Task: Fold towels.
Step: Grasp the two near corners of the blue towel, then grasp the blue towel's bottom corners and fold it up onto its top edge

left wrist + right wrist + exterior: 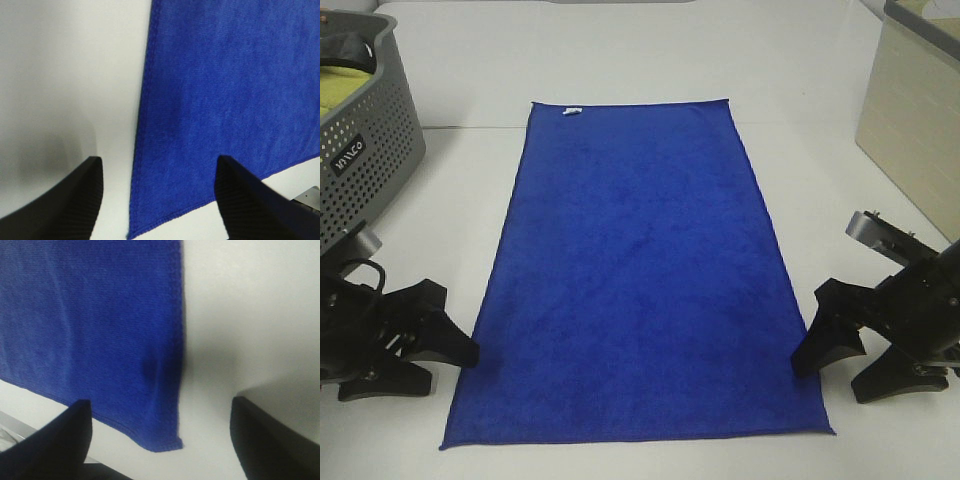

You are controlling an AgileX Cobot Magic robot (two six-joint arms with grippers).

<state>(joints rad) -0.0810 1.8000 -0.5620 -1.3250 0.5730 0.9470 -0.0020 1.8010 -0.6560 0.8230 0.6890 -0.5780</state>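
Observation:
The royal-blue towel (640, 280) lies flat and fully spread on the white table (800, 60), long side running away from me, with a small white tag (572, 110) at its far left corner. My left gripper (450, 372) is open and empty just beside the towel's near left edge. In the left wrist view the gripper (157, 165) straddles the stitched edge of the towel (225, 90) near its corner. My right gripper (830, 385) is open and empty beside the near right edge. In the right wrist view the gripper (161, 405) straddles that corner of the towel (90, 315).
A grey perforated basket (365, 140) holding a yellow-green cloth (340, 90) stands at the back left. A beige box (910, 120) stands at the back right. The table's front edge is close below the towel.

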